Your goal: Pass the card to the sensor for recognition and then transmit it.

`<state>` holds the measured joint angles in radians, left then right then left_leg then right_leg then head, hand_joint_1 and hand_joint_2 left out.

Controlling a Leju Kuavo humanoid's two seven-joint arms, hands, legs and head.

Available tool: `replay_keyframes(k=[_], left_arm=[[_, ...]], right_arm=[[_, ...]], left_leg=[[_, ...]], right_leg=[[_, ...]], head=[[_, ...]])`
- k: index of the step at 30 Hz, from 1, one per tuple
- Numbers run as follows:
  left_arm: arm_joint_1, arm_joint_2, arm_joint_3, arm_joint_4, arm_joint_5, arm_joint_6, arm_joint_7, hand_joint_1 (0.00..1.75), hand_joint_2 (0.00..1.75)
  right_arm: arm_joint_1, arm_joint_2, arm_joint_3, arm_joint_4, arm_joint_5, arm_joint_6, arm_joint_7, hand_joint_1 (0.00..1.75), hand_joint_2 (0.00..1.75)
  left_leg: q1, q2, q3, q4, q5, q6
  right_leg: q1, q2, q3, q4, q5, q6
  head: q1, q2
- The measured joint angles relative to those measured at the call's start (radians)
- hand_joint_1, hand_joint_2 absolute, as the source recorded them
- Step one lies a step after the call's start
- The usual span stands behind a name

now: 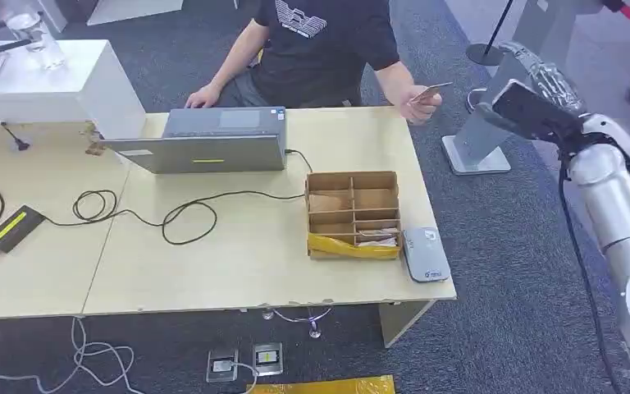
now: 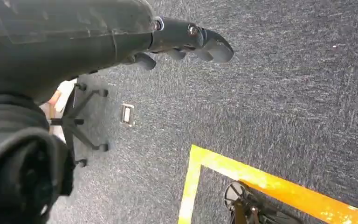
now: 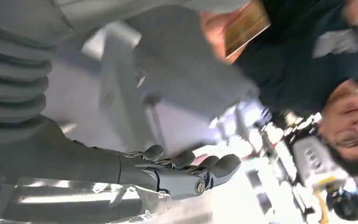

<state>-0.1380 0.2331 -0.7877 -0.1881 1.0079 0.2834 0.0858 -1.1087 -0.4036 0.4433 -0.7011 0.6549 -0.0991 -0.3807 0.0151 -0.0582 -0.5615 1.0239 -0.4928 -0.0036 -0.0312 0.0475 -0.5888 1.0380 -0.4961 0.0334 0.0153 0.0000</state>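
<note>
A person in a black shirt sits behind the far edge of the tabletop (image 1: 238, 271) and holds the card (image 1: 431, 90) in one hand (image 1: 421, 105), just past the far right corner. In the right wrist view the card (image 3: 245, 26) shows as a tan rectangle pinched in that person's fingers. The robot's right hand (image 1: 541, 82) is raised beyond the right edge of the tabletop, near the card but apart from it; its fingers (image 3: 214, 165) lie side by side, slightly curled, and hold nothing. The left hand (image 2: 191, 42) hangs over the grey carpet with its fingers loosely curled, empty. Near the front right corner lies a grey sensor (image 1: 425, 254), touching a cardboard box (image 1: 353, 215) with compartments. An open laptop (image 1: 213, 141) sits at the far edge.
</note>
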Motion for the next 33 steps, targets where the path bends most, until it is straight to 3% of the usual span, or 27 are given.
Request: replay_keyframes(k=[1,3,9,13,21,22,33], left_arm=[[0.0,0.0,-0.001,0.0,0.001,0.001,0.0,0.0,0.0],[0.0,-0.001,-0.003,0.0,0.001,0.003,0.0,0.0,0.0],[0.002,-0.002,-0.006,0.0,0.001,0.005,0.0,0.0,0.0],[0.001,-0.004,-0.016,0.0,0.006,0.008,0.0,0.0,0.0],[0.002,-0.005,-0.022,0.0,0.006,0.005,0.0,0.0,0.0],[0.002,-0.005,-0.021,0.0,0.006,0.005,0.0,0.0,0.0],[0.002,-0.005,-0.022,0.0,0.009,0.0,-0.015,0.0,0.0]], right_arm=[[-0.001,0.008,0.018,0.008,0.06,-0.064,0.011,0.0,1.75],[-0.002,0.021,0.037,0.018,0.098,-0.112,0.022,0.0,1.75],[-0.014,0.044,0.081,0.059,0.132,-0.134,0.037,0.0,1.75],[-0.023,0.069,0.12,0.1,0.225,-0.189,0.09,0.0,1.75],[-0.023,0.088,0.14,0.137,0.26,-0.198,0.102,0.0,1.75],[-0.023,0.09,0.14,0.14,0.26,-0.197,0.1,1.75,1.75],[-0.019,0.101,0.141,0.167,0.254,-0.186,0.068,1.75,1.75]], left_leg=[[0.0,0.0,0.0,0.0,0.0,0.0],[0.0,0.0,0.0,0.0,0.0,0.0],[0.0,0.0,-0.001,0.0,0.0,0.0],[0.0,0.001,0.0,0.0,0.0,0.0],[0.0,0.001,0.0,0.0,0.0,0.0],[0.0,0.001,0.0,0.0,0.0,0.0],[0.0,0.002,0.0,0.0,0.0,0.0]], right_leg=[[0.0,0.0,0.0,0.0,0.0,0.0],[0.0,0.0,0.0,0.0,0.0,0.0],[0.0,0.0,0.0,0.0,0.0,0.0],[0.0,0.0,-0.001,0.0,0.0,0.0],[0.0,0.001,-0.001,0.0,0.0,0.0],[0.0,0.001,-0.001,0.0,0.0,0.0],[0.0,0.002,-0.001,0.0,0.0,0.0]], head=[[0.0,0.0],[0.0,0.0],[0.0,0.0],[0.0,0.0],[0.0,0.0],[0.0,0.0],[0.0,0.0]])
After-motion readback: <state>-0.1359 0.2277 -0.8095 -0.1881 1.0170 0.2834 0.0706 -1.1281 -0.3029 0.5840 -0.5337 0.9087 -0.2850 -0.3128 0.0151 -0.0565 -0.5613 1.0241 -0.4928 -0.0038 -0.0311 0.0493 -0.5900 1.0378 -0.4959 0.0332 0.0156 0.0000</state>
